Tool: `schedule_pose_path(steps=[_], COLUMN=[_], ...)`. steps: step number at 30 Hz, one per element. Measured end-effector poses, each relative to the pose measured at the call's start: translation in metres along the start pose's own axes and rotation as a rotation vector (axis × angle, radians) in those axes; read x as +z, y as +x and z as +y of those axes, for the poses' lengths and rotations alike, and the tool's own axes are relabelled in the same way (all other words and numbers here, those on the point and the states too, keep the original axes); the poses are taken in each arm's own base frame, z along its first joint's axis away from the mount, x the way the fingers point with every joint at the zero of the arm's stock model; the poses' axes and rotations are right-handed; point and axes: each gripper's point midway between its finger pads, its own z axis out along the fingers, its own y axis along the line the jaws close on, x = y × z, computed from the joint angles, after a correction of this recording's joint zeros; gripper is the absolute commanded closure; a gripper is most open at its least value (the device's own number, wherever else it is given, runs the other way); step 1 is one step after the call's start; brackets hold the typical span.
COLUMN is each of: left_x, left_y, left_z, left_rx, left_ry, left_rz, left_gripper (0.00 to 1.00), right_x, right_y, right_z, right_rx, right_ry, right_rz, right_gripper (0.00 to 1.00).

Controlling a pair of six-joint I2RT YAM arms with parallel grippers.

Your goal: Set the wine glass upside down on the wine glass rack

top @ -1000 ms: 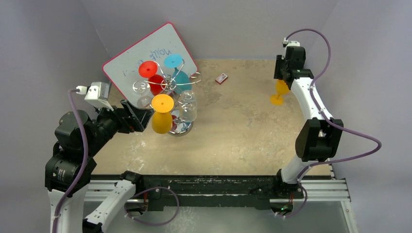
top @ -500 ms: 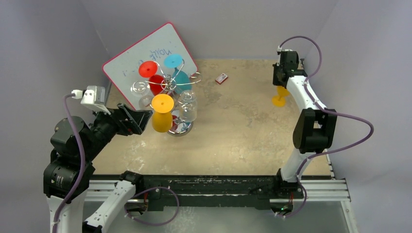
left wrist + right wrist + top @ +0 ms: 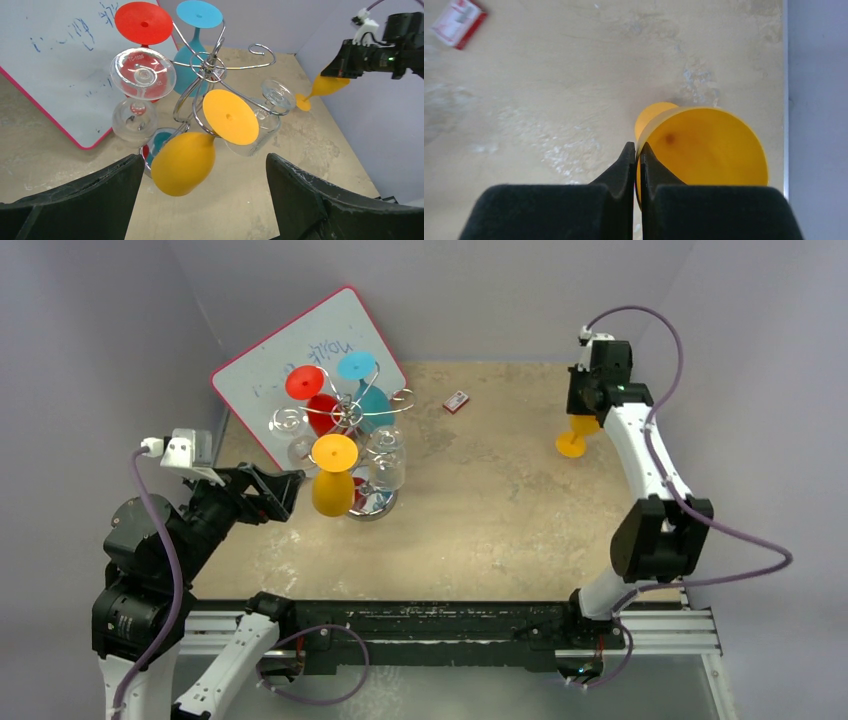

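Note:
An upright yellow wine glass (image 3: 574,435) stands at the far right of the table. In the right wrist view its open bowl (image 3: 709,150) is seen from above. My right gripper (image 3: 637,150) is shut on the glass's rim, one finger inside, one outside. The silver wire rack (image 3: 350,415) stands at the left on a round shiny base (image 3: 370,504). It holds red, teal, clear and yellow glasses upside down; a yellow one (image 3: 186,161) hangs nearest. My left gripper (image 3: 202,192) is open and empty, just left of the rack (image 3: 210,65).
A pink-framed whiteboard (image 3: 262,370) leans behind the rack. A small red and white box (image 3: 456,401) lies at the far middle of the table. The grey wall (image 3: 819,100) is close on the right of the yellow glass.
My left arm has drawn back a little from the rack, toward the left. My right arm has shifted slightly around the yellow glass; the glass still stands on the table.

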Motion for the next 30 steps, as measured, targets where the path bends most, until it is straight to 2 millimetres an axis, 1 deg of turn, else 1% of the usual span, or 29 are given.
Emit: schedule_pose_path(steps=[5, 7, 9, 12, 16, 19, 21, 25, 28, 30], left_x=[0.0, 0.0, -0.001, -0.003, -0.003, -0.001, 0.001, 0.006, 0.009, 0.007], left_y=[-0.001, 0.0, 0.0, -0.002, -0.003, -0.003, 0.002, 0.016, 0.032, 0.042], left_z=[0.0, 0.0, 0.0, -0.001, -0.003, -0.008, -0.013, -0.027, -0.038, -0.046], left_rx=[0.029, 0.055, 0.085, 0.122, 0.159, 0.188, 0.21, 0.253, 0.288, 0.308], left_ry=[0.006, 0.014, 0.02, 0.031, 0.045, 0.085, 0.125, 0.236, 0.344, 0.418], left_rz=[-0.003, 0.0, 0.004, 0.0, -0.005, -0.005, 0.007, 0.041, 0.06, 0.061], left_gripper=[0.1, 0.1, 0.11, 0.1, 0.1, 0.1, 0.1, 0.12, 0.11, 0.12], right_x=[-0.067, -0.095, -0.113, -0.131, -0.151, -0.17, -0.19, -0.238, -0.277, -0.297], right_y=[-0.024, -0.027, -0.025, -0.012, 0.025, 0.048, 0.062, 0.072, 0.082, 0.089], right_z=[0.011, 0.022, 0.035, 0.064, 0.104, 0.12, 0.127, 0.147, 0.17, 0.184], right_rx=[0.032, 0.036, 0.031, 0.012, -0.016, -0.024, -0.027, -0.037, -0.049, -0.057], right_ry=[-0.101, -0.161, -0.223, -0.337, -0.504, -0.612, -0.685, -0.869, -1.068, -1.196], right_rz=[-0.137, -0.178, -0.193, -0.171, -0.071, -0.028, -0.022, -0.054, -0.05, -0.017], right_gripper=[1.0, 1.0, 1.0, 1.0, 1.0, 1.0, 1.0, 1.0, 1.0, 1.0])
